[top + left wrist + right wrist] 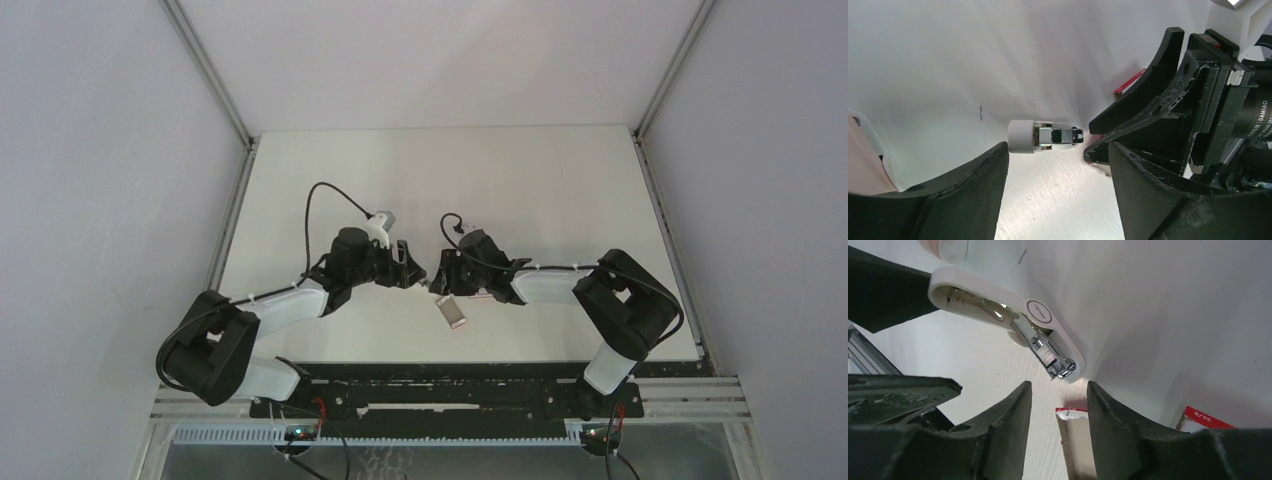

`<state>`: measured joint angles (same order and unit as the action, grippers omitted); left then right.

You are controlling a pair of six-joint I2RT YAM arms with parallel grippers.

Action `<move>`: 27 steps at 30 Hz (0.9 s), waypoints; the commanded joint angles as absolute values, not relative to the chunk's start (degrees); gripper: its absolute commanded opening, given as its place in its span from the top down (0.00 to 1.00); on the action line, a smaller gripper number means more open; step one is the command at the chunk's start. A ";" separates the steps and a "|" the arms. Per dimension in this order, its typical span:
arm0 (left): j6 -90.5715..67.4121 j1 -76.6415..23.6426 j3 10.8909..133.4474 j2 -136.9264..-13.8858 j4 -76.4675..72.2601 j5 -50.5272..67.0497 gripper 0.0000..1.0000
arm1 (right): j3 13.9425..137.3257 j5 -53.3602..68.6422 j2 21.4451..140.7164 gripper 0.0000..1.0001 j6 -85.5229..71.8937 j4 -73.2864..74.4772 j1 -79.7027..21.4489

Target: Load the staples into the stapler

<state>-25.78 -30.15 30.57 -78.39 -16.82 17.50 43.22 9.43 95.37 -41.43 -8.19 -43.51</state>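
- Left gripper (1058,170): fingers apart, nothing between them. It points at the stapler (1044,136) end-on and stops just short of it. I read that as standing by to brace the body while the other arm does the loading.
- Right gripper (1058,395): fingers also apart, clamped on nothing. It hangs just beside the stapler's front end, so it looks like the working hand.
- Stapler lies opened out on the table (1158,315), lid swung back past the hinge and metal channel facing up. That is the pose a drop-in load needs.
- Staples (1047,356): a fine-ribbed silver block sits in the channel near the stapler's front end. It looks like a seated strip, but it could be the pusher; I can't tell for sure.
- Tray (1075,440): cardboard, just short of the stapler's front end, inside the right finger gap. It lies close against one finger and bare table shows on the other side, so it isn't pinched. Its contents aren't visible.
- Carton (1205,420): red, farther from the stapler than the tray, partly hidden behind a right finger. It sits out of the working line.
- Judgement: if that ribbed block is the strip, what's left is swinging the lid shut.
- Risk: the stapler is small and light, so it will likely skid or pivot under a one-sided push. Pin it with the left arm before pressing.
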 commanded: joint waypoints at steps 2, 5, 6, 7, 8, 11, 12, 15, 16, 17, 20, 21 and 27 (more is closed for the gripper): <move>-23.38 -31.90 33.34 -77.94 -17.81 15.17 0.24 | 44.59 10.22 97.23 0.57 -42.67 -12.39 -43.08; -22.74 -33.27 33.31 -77.47 -18.01 14.41 0.24 | 44.73 10.34 98.09 0.58 -42.95 -13.06 -42.90; -22.54 -33.76 33.27 -77.32 -18.05 14.22 0.24 | 44.78 10.31 98.39 0.59 -43.05 -13.23 -42.82; -22.37 -34.22 33.18 -77.07 -18.15 14.04 0.24 | 44.74 10.43 98.57 0.59 -43.19 -13.39 -42.73; -22.29 -34.67 33.02 -76.88 -18.29 13.65 0.24 | 44.78 10.42 98.80 0.59 -43.22 -13.56 -42.65; -22.12 -35.98 32.09 -76.07 -19.51 13.41 0.24 | 44.76 10.41 99.20 0.61 -43.33 -14.18 -42.47; -22.11 -36.29 31.86 -75.91 -19.70 13.39 0.24 | 44.74 10.39 99.30 0.61 -43.33 -14.36 -42.45; -22.24 -37.17 31.63 -76.21 -20.46 14.15 0.24 | 44.75 10.30 99.49 0.62 -43.11 -14.82 -42.24; -22.37 -37.44 31.62 -76.58 -20.81 14.63 0.24 | 44.76 10.26 99.57 0.62 -43.03 -14.94 -42.19; -22.55 -37.69 31.70 -76.90 -21.13 15.09 0.24 | 44.74 10.24 99.58 0.62 -42.92 -15.01 -42.11; -22.97 -38.22 31.82 -77.95 -21.90 16.29 0.25 | 44.76 9.89 99.18 0.62 -42.21 -14.90 -42.01; -23.12 -38.31 31.82 -78.22 -22.18 16.74 0.25 | 44.68 9.77 98.96 0.62 -41.88 -14.67 -42.01; -23.26 -38.24 31.14 -75.60 -22.79 15.30 0.25 | 43.49 7.74 94.09 0.58 -37.30 -10.57 -42.01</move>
<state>-23.40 -37.95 30.57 -78.00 -19.31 15.44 43.35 10.15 98.50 -41.54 -12.64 -42.33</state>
